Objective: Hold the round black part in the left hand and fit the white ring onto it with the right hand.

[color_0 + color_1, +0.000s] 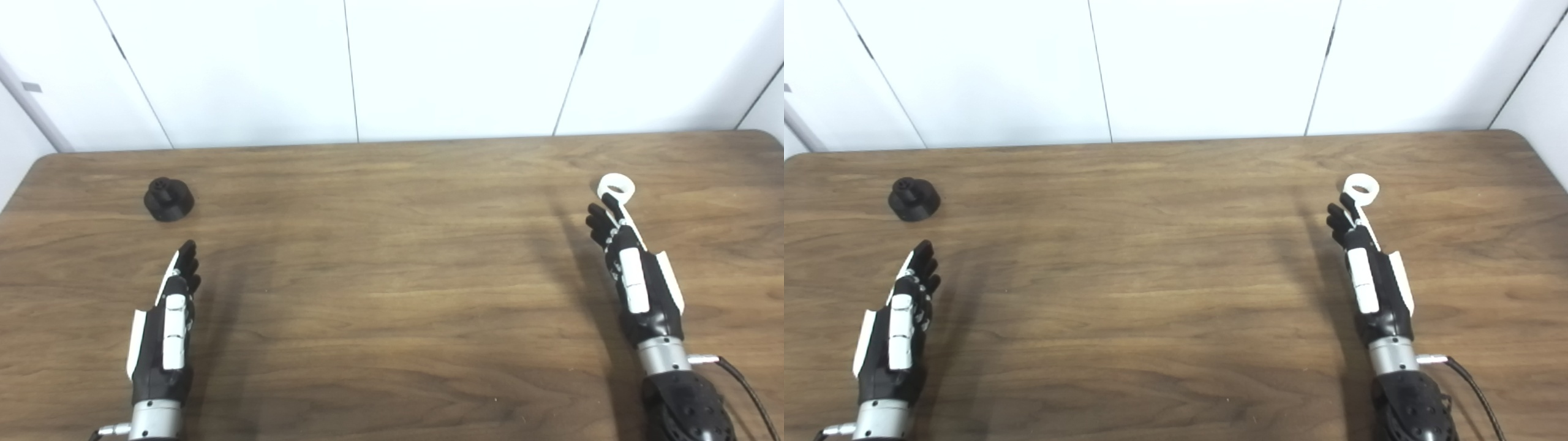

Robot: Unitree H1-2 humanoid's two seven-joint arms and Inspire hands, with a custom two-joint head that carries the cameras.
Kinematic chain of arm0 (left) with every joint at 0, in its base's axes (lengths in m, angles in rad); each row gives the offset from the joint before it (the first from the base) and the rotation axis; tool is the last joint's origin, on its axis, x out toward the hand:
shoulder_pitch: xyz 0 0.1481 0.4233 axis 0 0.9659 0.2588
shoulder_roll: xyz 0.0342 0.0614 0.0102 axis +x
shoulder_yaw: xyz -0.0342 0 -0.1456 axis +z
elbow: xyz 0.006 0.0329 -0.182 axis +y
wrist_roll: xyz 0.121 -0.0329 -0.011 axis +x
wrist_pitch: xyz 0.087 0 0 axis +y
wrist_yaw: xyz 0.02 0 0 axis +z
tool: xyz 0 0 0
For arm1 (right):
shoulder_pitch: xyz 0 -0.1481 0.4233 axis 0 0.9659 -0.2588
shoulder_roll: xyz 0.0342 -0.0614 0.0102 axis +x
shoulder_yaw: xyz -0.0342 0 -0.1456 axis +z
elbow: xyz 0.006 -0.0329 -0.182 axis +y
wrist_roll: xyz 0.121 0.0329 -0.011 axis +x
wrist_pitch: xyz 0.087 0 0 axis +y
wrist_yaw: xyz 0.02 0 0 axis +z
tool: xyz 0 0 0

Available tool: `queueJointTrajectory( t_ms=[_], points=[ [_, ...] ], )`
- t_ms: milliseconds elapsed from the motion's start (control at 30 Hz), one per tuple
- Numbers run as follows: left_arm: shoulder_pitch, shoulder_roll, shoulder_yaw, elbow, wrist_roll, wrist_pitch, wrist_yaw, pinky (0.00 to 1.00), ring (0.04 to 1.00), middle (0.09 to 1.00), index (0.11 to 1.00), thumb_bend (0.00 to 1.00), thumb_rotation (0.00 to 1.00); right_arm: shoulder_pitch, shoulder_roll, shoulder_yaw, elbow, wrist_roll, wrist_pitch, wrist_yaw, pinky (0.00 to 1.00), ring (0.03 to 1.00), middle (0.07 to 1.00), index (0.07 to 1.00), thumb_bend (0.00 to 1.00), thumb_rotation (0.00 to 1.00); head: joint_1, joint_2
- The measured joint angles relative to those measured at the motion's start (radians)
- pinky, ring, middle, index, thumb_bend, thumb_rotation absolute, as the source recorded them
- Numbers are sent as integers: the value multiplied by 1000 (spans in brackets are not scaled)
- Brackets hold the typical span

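Left eye view: round black part (169, 198) is sitting on desk (392, 294) far-left, beyond left hand (166, 331), fingers (187, 260) extended, holding nothing | right eye view: white ring (1362, 188) is lying far-right, at right hand (1369, 282) fingertips; fingers extended, contact unclear, not grasping.

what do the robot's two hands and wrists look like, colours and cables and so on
Both the left hand and the right hand are black with long white plates along the back and side and dark fingers. Each sits on a short silver metal wrist collar with a small metal plug sticking out. Behind the right collar, the forearm is black and perforated, with a thin black cable looping from it.
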Motion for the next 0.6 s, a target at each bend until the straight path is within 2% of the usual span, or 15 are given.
queueJointTrajectory(
  t_ms=[200,333,433,600],
  points=[
    [0,0,0,0,0,0,0,1000,1000,993,969,453,991,1,0,0,-2,-2,2,-1,937,913,915,949,539,1000,6,-2],
    [0,0,-1,0,2,0,0,1000,998,982,960,422,999,1,0,0,-2,-1,2,0,938,912,918,945,543,1000,12,-5],
    [0,-1,-3,0,13,0,1,1000,992,975,954,426,1000,1,0,-1,-2,2,2,0,943,914,918,942,558,1000,29,-17],
    [0,-4,-7,1,27,-8,4,1000,985,968,941,376,1000,1,-3,-2,1,2,0,0,931,911,911,937,570,1000,89,-51]
  ],
)
